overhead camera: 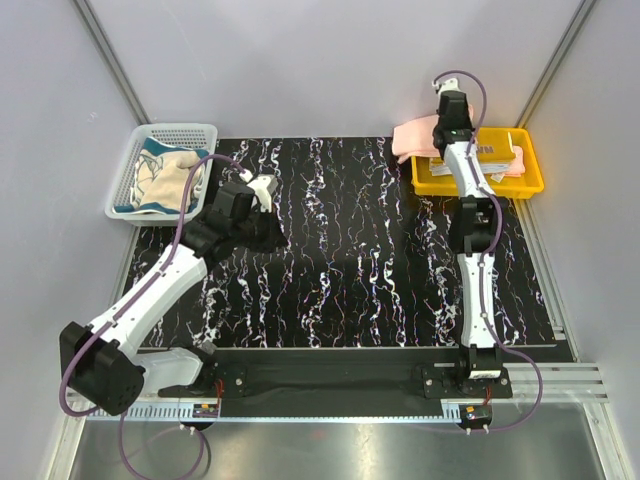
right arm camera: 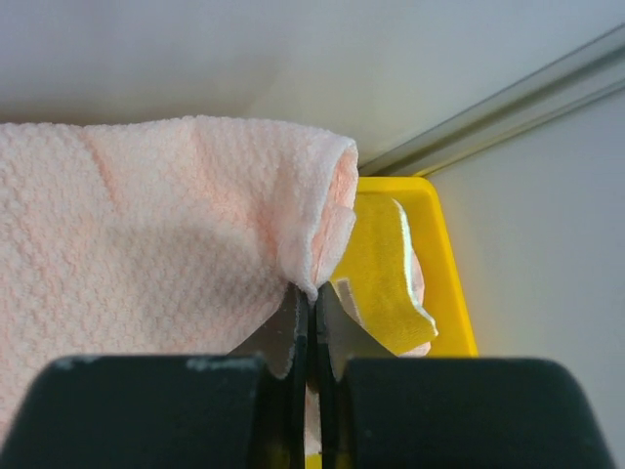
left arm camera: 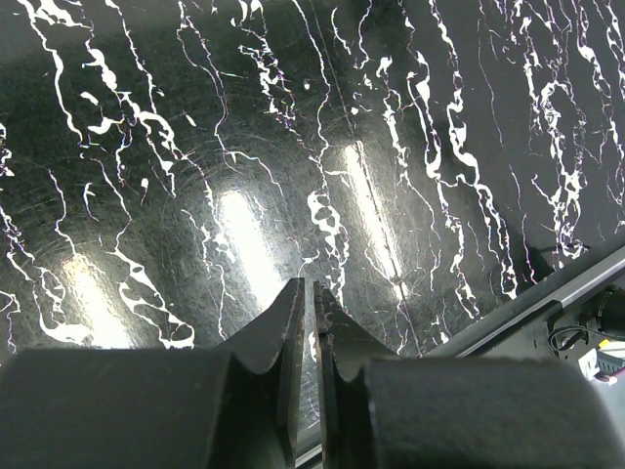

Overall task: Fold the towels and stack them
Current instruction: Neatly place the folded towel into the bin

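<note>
- Black marbled tabletop (overhead camera: 350, 250), grey enclosure walls (overhead camera: 300, 60) around it. No towel lies on the mat.
- Left gripper (left arm camera: 308, 288) hovers well above bare tabletop. Its jaws stand at a narrow slit with nothing between them.
- Beyond and to the left of it: white mesh basket (overhead camera: 120, 195) holding a crumpled cream-teal towel (overhead camera: 165, 175), not folded yet.
- Right gripper (right arm camera: 312, 293) is reached out to the far right, jaws pinched on a rolled edge of the pink towel (right arm camera: 166, 225).
- Most of that towel spreads left of the fingers, folded flat over the left end of the yellow tray (overhead camera: 530, 170). The tray rim shows just right of and below the fingertips.
- Folded cloth (overhead camera: 497, 157) lies in the tray under the right arm. Can't tell which towels.
- Handling, my read: light, limp waffle-weave cloth that won't hold shape. It sags and drags from a single pinch, and its grippy texture makes slipping unlikely.
- Best hold: a corner or hem, one per gripper, so it hangs flat. A mid-edge pinch like this one doesn't bunch it when folded.
</note>
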Controlling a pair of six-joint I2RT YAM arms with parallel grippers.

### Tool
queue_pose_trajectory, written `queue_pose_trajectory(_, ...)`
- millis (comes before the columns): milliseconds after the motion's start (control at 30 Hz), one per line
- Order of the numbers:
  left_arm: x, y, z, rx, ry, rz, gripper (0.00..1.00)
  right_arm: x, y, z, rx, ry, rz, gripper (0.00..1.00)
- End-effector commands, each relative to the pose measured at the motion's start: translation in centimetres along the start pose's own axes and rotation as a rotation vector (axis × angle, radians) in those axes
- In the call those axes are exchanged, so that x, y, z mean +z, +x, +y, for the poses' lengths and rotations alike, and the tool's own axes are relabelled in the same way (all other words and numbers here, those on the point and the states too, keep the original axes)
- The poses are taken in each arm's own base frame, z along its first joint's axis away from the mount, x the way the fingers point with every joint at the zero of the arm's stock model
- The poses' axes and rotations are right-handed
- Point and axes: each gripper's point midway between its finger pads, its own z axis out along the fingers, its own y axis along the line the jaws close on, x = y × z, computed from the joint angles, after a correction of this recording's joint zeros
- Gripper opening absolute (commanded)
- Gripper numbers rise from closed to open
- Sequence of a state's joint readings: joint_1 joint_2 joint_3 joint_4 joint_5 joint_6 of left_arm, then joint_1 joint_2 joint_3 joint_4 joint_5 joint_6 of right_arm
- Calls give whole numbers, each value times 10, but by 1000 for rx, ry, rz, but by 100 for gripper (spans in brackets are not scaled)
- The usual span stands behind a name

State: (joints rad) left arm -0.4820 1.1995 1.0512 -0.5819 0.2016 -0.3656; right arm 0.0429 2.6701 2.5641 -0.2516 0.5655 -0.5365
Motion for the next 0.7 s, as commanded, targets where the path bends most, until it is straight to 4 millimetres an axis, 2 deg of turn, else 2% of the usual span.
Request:
queue_pose_trajectory(0, 3, -2, -2, 11, 28, -5, 12, -18, -53, -51, 111, 33, -122, 0)
queue_pose_trajectory(167, 4, 0, -3, 7, 37, 1, 12, -21, -60, -67, 130, 39, -145, 1)
queue_pose_trajectory(200, 4, 0, -5, 8, 42, 2, 12, -21, -59, -66, 127, 32, -142, 1)
queue_pose_trajectory(233, 4, 0, -5, 7, 44, -1, 12, -15, -52, -79, 134, 43, -138, 1)
queue_pose_trajectory(467, 6, 2, -6, 2, 55, 10, 12, -13, -44, -113, 192, 56, -131, 0)
queue_pose_trajectory(667, 7, 3, -7, -2, 65, 15, 12, -4, -28, -125, 234, 46, -110, 0)
